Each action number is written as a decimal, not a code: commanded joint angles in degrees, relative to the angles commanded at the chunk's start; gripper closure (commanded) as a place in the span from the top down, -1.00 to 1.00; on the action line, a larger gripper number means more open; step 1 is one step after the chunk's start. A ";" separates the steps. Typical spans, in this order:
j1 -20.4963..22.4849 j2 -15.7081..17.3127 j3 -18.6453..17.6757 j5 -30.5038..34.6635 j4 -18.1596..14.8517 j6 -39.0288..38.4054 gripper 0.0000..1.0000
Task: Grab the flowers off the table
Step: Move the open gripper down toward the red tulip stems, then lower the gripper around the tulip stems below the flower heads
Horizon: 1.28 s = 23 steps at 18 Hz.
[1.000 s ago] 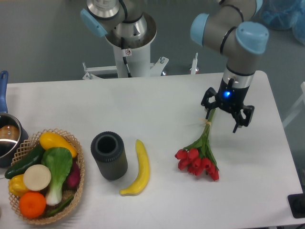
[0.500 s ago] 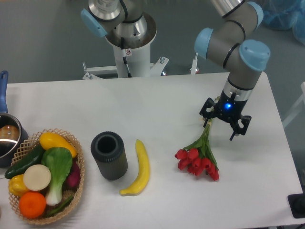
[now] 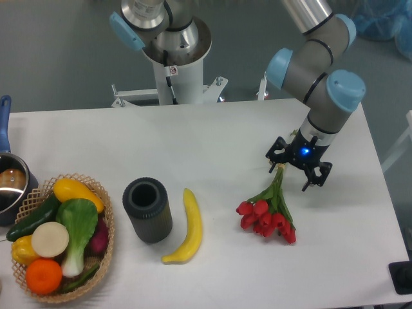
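Claw (image 3: 290, 170) spread over the flowers (image 3: 270, 209) stems; I drop straight to the bench (image 3: 193, 141) (centre on stems), then clench

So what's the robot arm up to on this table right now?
It is going for the flowers, a bunch of red tulips lying on the white table. The gripper is open and set over the stem end, fingers on either side, but has not closed. The tulips lie flat, unlifted. A banana, a dark cup and a basket of vegetables sit to the left, untouched.
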 joint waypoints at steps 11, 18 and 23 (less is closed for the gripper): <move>-1.32 -2.55 0.62 -0.53 0.26 0.00 1.00; -2.20 -3.69 0.62 -0.44 0.26 0.00 1.00; -2.37 -3.61 0.53 -0.44 0.35 0.00 0.77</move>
